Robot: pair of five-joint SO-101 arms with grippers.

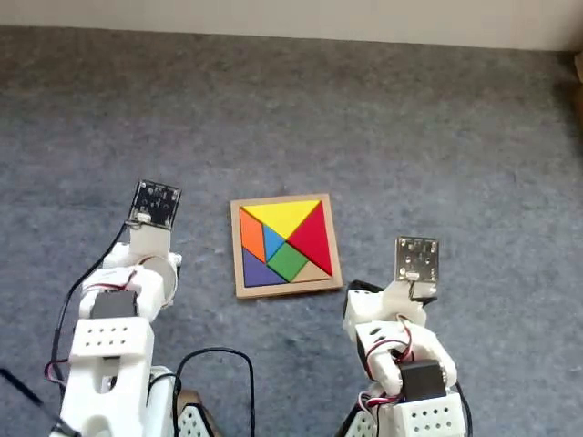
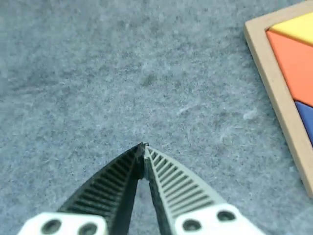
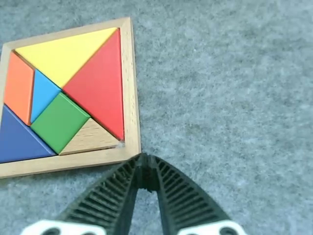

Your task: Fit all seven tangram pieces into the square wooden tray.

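Seven coloured pieces sit inside the square wooden tray (image 3: 131,88), and on my screens they fill it edge to edge. Working outward from my right tool (image 3: 145,157), the pale wood triangle (image 3: 90,137) is the closest piece, just beyond the tray's near rim. The red triangle (image 3: 100,85) runs along the rim on the tool's own side. The green square (image 3: 59,122) lies past the wood triangle, toward the other arm, and the dark blue triangle (image 3: 17,139) fills the near corner on the side away from this tool. Farther ahead, the yellow triangle (image 3: 66,54) spans the rim most distant from the tool. The small light blue triangle (image 3: 43,93) is tucked in the middle, and the orange parallelogram (image 3: 18,88) lines the rim facing the left arm.

My right tool is clenched, its ribbed jaws pressed together and empty, with the tip just beside the tray's nearest corner; I cannot tell whether it touches the rim. My left tool (image 2: 143,147) is likewise clenched with nothing between the jaws, its tip over bare grey bench (image 2: 98,73). The tray stands apart from it, off toward the right arm, with the orange and yellow pieces showing at that rim. From the high camera, the tray lies between the left arm (image 1: 127,291) and the right arm (image 1: 401,337), slightly ahead of both.
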